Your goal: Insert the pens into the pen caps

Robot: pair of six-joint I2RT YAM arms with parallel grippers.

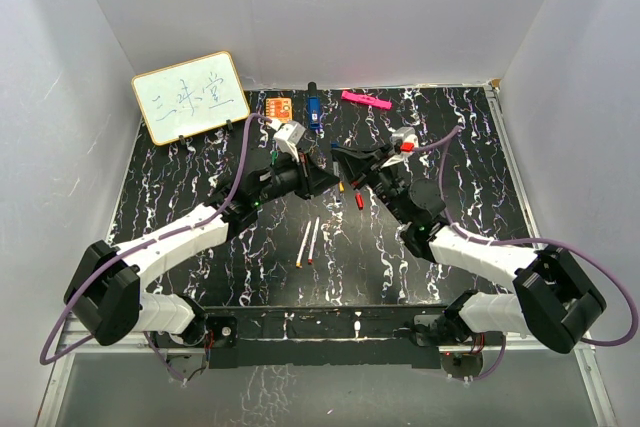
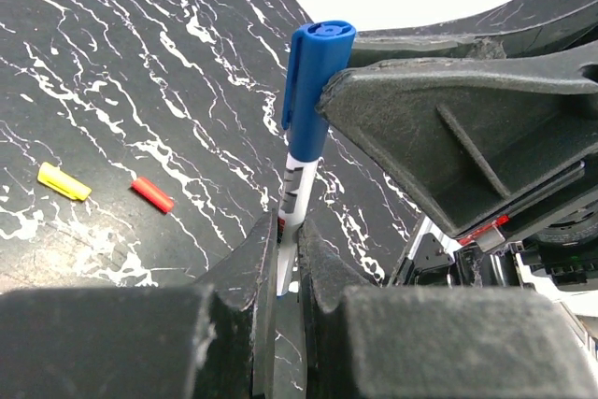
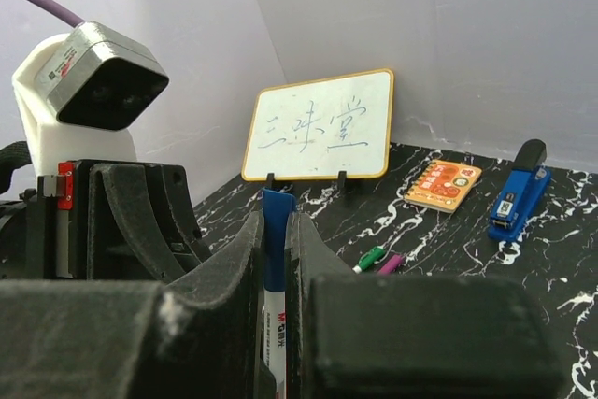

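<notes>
My left gripper is shut on the white barrel of a pen and holds it above the table. A blue cap sits on that pen's upper end. My right gripper is shut on this blue cap, with the barrel running down between its fingers. The two grippers meet at the table's middle, left and right. Two more pens lie in front. A yellow cap and a red cap lie loose. A green cap and a purple cap lie side by side.
A small whiteboard stands at the back left. An orange notebook, a blue stapler and a pink bar lie along the back edge. White walls enclose the black marbled table.
</notes>
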